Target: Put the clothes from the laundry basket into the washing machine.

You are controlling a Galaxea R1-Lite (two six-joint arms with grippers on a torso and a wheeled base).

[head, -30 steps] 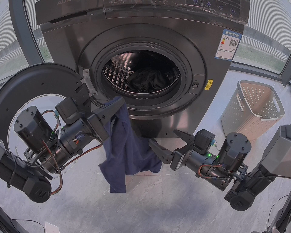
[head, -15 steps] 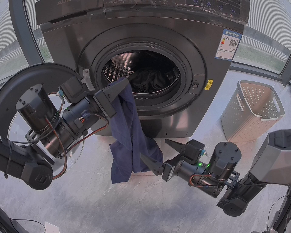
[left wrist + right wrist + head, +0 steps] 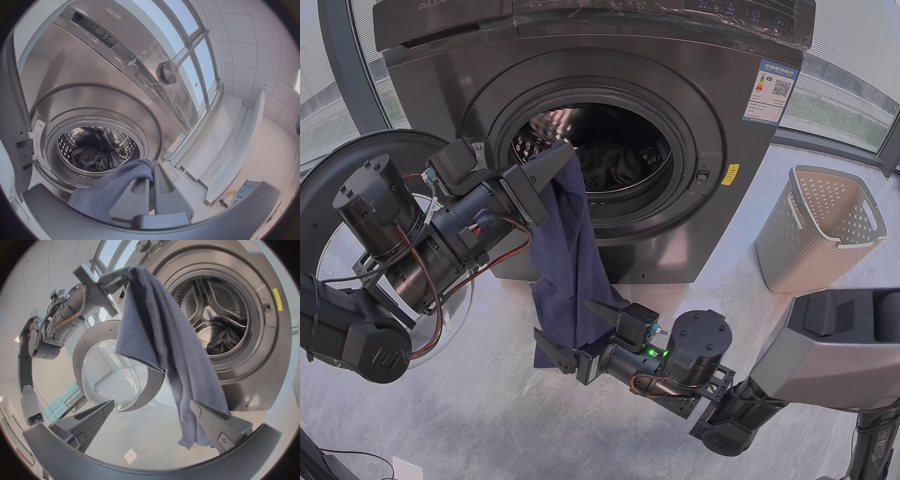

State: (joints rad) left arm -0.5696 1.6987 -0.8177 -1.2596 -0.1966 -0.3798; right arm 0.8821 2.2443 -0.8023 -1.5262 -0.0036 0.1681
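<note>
Two grippers work in front of the washing machine (image 3: 675,75), whose round door (image 3: 356,169) stands swung wide open at the left of its opening. The left gripper (image 3: 565,153) is pinched tight on the top edge of a dark blue garment (image 3: 569,250), holding it up at the left rim of the machine's opening, level with the mouth of the drum. From that pinch the garment hangs down the machine's front, over the lower rim of the opening, with its bottom end close to the floor at the foot of the machine. The right gripper (image 3: 565,320) sits low before the machine's base, below the left one. Its jaws are spread wide and grip nothing. The garment's lower part hangs by one of its fingers, and I cannot tell whether cloth and finger touch. Inside the machine's drum lies a dark bundle of clothes (image 3: 612,164), toward the back. The laundry basket (image 3: 825,225), pale and perforated, stands on the floor to the right of the machine, well apart from both grippers.
</note>
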